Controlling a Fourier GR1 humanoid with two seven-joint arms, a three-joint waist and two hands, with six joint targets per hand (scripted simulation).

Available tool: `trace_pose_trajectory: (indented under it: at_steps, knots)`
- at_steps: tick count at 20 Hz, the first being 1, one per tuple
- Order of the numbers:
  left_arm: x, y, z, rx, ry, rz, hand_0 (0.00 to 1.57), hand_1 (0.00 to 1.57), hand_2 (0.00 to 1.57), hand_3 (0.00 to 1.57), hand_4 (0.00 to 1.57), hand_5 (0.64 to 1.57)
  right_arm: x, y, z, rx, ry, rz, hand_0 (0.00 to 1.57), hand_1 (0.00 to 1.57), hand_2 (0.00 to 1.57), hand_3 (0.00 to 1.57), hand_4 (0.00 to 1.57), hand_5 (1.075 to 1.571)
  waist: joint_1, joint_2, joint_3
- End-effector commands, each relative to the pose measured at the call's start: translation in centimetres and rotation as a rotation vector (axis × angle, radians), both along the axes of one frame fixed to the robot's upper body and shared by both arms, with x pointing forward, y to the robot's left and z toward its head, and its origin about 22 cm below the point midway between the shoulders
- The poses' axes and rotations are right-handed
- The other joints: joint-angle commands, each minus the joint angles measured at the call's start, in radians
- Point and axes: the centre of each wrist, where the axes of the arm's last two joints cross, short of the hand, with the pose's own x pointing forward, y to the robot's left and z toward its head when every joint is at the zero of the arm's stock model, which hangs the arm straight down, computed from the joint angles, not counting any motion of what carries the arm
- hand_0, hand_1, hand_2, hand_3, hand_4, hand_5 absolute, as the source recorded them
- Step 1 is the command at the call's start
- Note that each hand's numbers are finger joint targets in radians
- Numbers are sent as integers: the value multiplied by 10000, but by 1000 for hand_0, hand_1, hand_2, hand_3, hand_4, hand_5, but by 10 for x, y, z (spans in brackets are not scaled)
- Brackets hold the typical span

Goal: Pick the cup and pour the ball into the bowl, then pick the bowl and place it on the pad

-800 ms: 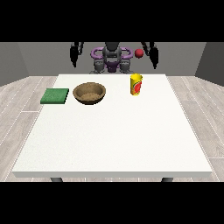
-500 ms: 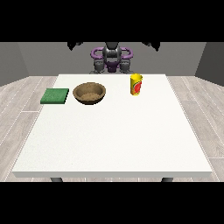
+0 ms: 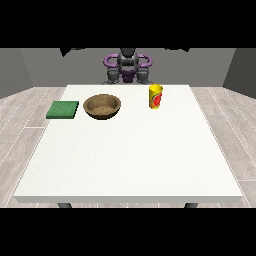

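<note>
A large, flat, matte white rectangular table (image 3: 130, 150) is filling the view, and the robot's torso (image 3: 127, 65) is sitting upright behind its far edge; the raised arms and the red ball seen moments ago are now gone from sight, so only the dark tips of both hands are showing at the top edge, their fingers cannot be judged, and picking has not begun. A round, shallow brown wooden bowl (image 3: 102, 106) is resting between a flat green square pad (image 3: 63, 109) at the view's left and an upright yellow cylindrical cup with a red mark (image 3: 156, 96) at the right, all three apart.
</note>
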Motion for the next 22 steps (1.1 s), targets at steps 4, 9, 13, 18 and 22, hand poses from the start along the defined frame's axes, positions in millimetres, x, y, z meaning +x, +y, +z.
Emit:
trace_pose_trajectory:
  at_steps: [4,9,13,18,22]
  knots:
    - [20,9,3,58,-1479,9,0,0,0,0,0,1539,17,2,0,5,-1234,32,0,0,0,0,0,1569,-51,1659,4]
    - [32,7,-22,169,-1985,276,0,0,0,0,0,1527,25,8,-7,162,-1588,557,0,0,0,0,0,1570,-332,2347,3]
    - [18,-26,-78,109,-1995,253,0,0,0,0,0,1527,31,3,6,125,-1740,570,0,0,0,0,0,1571,-429,2443,0]
    - [25,-38,-114,318,-2363,484,0,0,0,0,0,1517,32,11,2,-85,-2430,754,0,0,0,0,0,1571,-824,2971,0]
    - [41,-36,-124,542,-2540,1019,0,0,0,0,0,1530,30,-1,-15,239,-2657,872,0,0,0,0,0,1570,-1026,3505,2]
